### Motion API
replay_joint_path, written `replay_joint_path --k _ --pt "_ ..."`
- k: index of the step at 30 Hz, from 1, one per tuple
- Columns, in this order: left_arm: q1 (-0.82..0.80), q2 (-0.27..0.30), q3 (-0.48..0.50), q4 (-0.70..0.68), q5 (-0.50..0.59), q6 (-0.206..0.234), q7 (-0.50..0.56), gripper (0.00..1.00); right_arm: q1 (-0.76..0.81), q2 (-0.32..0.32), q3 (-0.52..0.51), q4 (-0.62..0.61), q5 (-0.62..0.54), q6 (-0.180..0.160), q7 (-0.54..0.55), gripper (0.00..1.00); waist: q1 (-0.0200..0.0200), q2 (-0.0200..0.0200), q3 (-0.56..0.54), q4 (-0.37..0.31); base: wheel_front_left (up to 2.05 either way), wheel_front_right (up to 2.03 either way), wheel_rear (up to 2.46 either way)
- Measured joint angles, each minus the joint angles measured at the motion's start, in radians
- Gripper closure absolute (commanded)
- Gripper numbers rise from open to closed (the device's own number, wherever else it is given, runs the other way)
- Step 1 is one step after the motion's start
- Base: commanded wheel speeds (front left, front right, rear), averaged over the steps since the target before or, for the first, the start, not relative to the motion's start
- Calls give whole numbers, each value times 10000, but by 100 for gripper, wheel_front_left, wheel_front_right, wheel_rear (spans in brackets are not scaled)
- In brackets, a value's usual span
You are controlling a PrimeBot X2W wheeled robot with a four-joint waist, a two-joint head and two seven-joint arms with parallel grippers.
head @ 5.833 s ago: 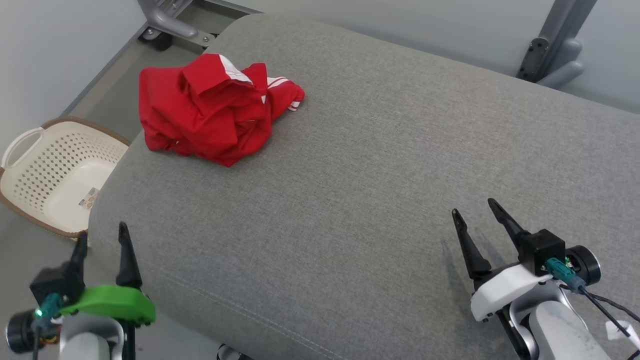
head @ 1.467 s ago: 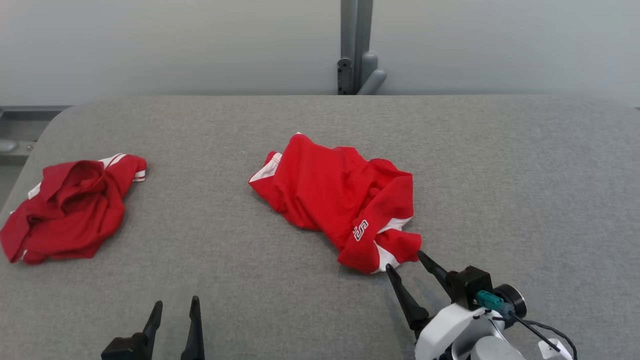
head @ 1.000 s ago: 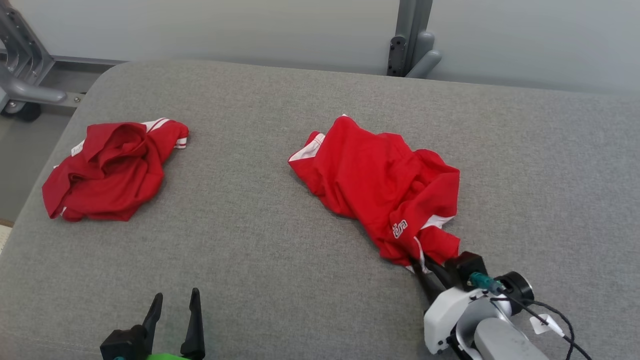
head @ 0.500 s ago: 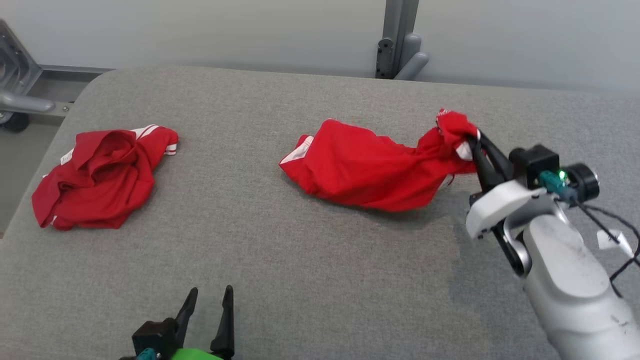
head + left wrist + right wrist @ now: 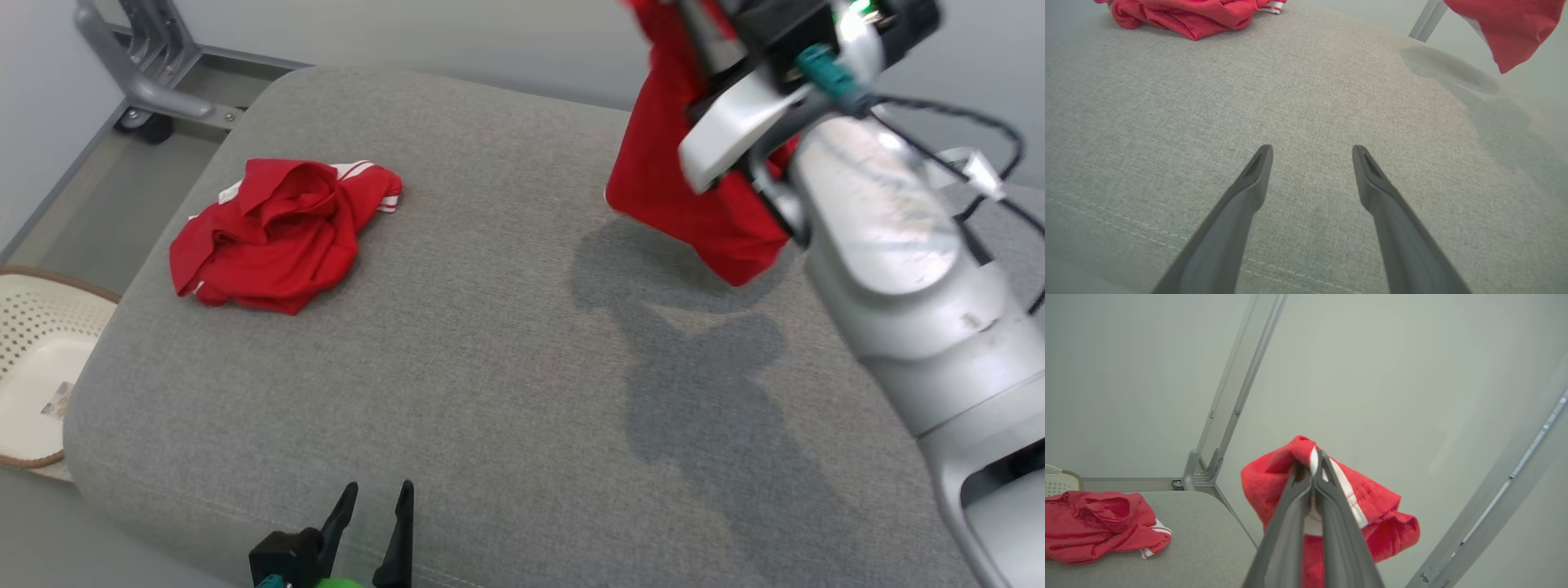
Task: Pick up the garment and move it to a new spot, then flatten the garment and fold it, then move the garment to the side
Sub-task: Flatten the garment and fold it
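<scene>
Holding the red sports garment with white trim (image 5: 665, 175) up in the air, I am gripping it with the right pincer (image 5: 1314, 457), whose two long dark fingers are pressing flat together on a bunched edge where a white stripe is showing. The cloth is hanging down from that pinch in a loose drape, so its long axis is running roughly vertical, with the lowest corner pointing at the far right part of the wide grey fabric-covered cushion (image 5: 490, 343). I am judging that corner to be clear of the surface, since its shadow (image 5: 653, 269) is lying apart from it.

The left pincer (image 5: 1312, 153) is standing with its fingers spread wide and nothing between them, low over the near edge of the cushion and well apart from the hanging cloth. The right arm is therefore the only one near the load, and I am treating the carry as a one-arm job for now.

A second crumpled red garment (image 5: 273, 233) is sitting on the far left of the cushion, and a cream perforated plastic basket (image 5: 33, 359) is standing on the floor beyond that edge. I am reading the bare stretch in the middle, lying left of and nearer than the drape, as the likely new spot, so the coming move is asking me to bring the cloth inward and down.
</scene>
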Motion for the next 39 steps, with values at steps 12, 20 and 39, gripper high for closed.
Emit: replay_joint_path --k 12,20,39 --pt "161 2 75 54 -4 13 -2 0 3537 -161 4259 698 2385 6 0 100 0 0 31 -132 0 0 0" --pt "-81 -2 201 167 255 -46 0 0 5025 -920 3996 918 3338 6 0 100 0 0 -21 -1145 0 0 0" --pt "224 -4 489 286 391 -142 0 0 6390 -1087 -1392 270 1369 4 0 0 0 0 -792 -2204 0 0 0"
